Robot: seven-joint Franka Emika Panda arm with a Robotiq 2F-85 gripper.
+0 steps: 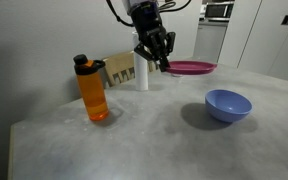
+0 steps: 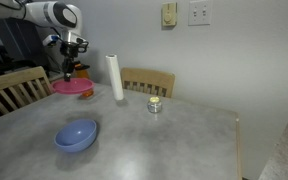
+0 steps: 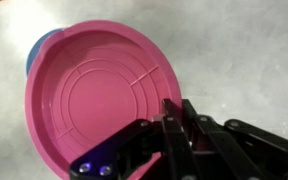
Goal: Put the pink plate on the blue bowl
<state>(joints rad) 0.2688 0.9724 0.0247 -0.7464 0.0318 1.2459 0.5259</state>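
We see the hand (image 1: 156, 58) pinching the rim of the plate (image 1: 192, 68), held level by the table's (image 1: 154, 135) far side. The bowl (image 1: 228, 104) stands apart from it, nearer the front, uncovered.

A white roll (image 2: 115, 77) stands upright on the grey table (image 2: 184, 135). A small jar (image 2: 155, 104) sits near the roll. A wooden chair (image 2: 149, 80) stands just behind the roll. An orange bottle (image 1: 92, 92) with a dark lid stands upright near the roll.
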